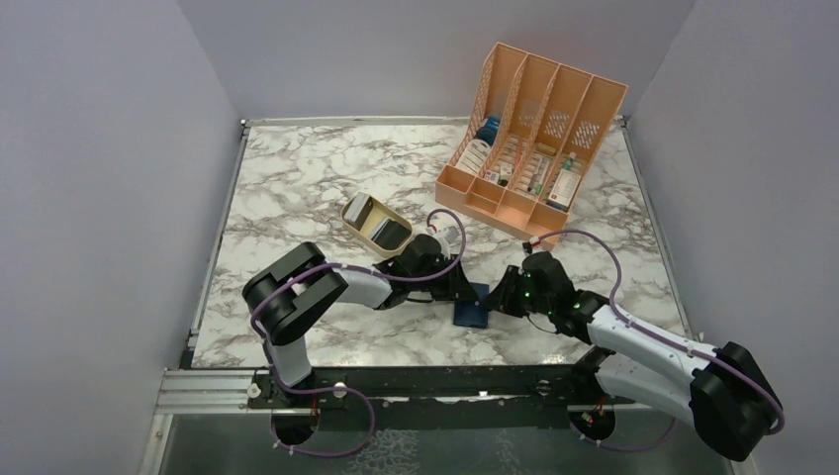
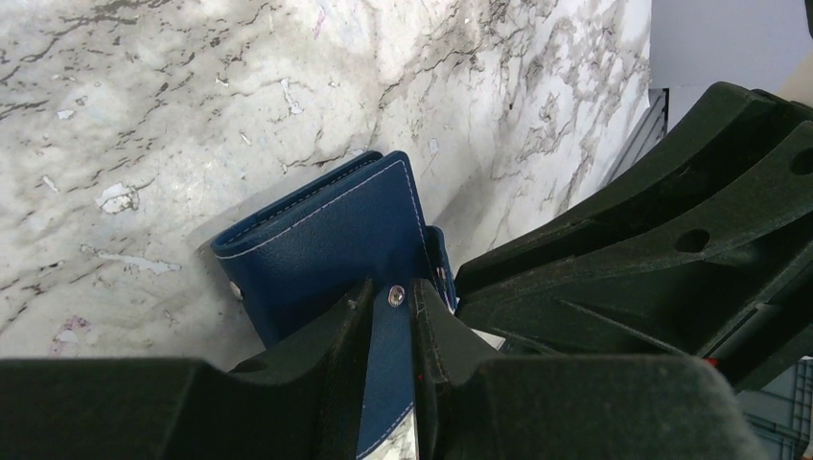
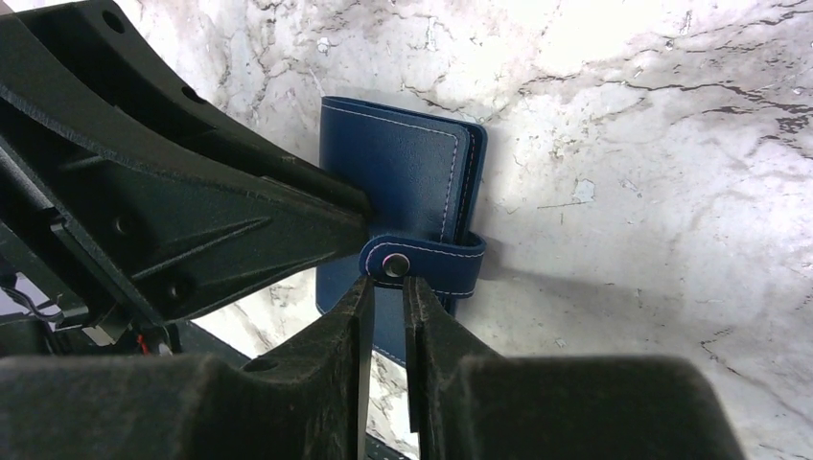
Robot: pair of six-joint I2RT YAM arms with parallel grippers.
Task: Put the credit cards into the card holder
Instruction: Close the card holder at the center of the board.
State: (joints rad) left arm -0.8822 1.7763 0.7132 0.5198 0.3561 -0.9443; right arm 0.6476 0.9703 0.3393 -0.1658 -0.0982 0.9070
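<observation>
The navy card holder [image 1: 470,307] lies closed on the marble between both grippers, its strap unsnapped and standing up off the cover [image 3: 431,259]. My left gripper [image 2: 392,292] reaches it from the left. Its fingers stand close over the cover, and the cover's bare snap stud shows in the narrow gap. My right gripper [image 3: 385,281] comes from the right, jaws almost together. Its fingertips [image 3: 362,287] touch the snap end of the strap. Greyish credit cards [image 1: 362,211] lie in the gold tin [image 1: 376,224] behind the left arm.
A peach-orange slotted file rack [image 1: 529,139] holding small items stands at the back right. The two grippers nearly touch over the card holder. Bare marble [image 1: 297,168] lies to the left and behind.
</observation>
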